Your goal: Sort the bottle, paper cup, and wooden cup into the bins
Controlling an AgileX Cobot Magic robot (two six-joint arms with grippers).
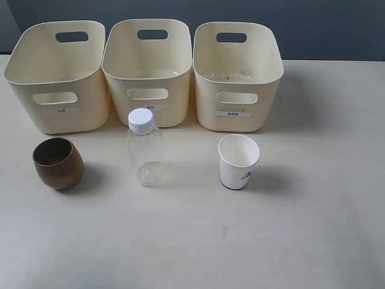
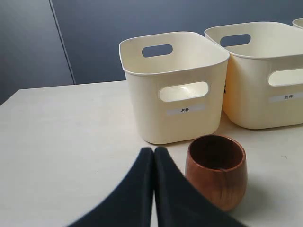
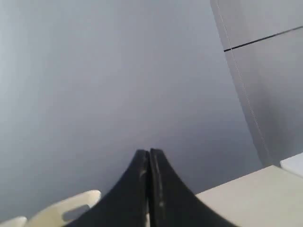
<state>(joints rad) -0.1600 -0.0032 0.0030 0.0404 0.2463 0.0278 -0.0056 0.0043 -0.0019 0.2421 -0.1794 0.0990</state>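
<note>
Three cream bins stand in a row at the back of the table: left bin [image 1: 57, 78], middle bin [image 1: 147, 69], right bin [image 1: 237, 75]. In front of them stand the dark brown wooden cup [image 1: 58, 163], the clear bottle [image 1: 145, 149] with its white cap, and the white paper cup [image 1: 239, 161]. All three are upright. Neither arm shows in the exterior view. My left gripper [image 2: 154, 151] is shut and empty, well back from the wooden cup [image 2: 217, 170] and short of the left bin [image 2: 173, 85]. My right gripper [image 3: 149, 153] is shut and empty, facing a grey wall.
The pale table [image 1: 192, 241] stretches bare in front of the three objects. In the left wrist view the middle bin [image 2: 265, 71] stands beside the left one. A cream bin rim [image 3: 66, 205] shows low in the right wrist view. A dark wall lies behind the bins.
</note>
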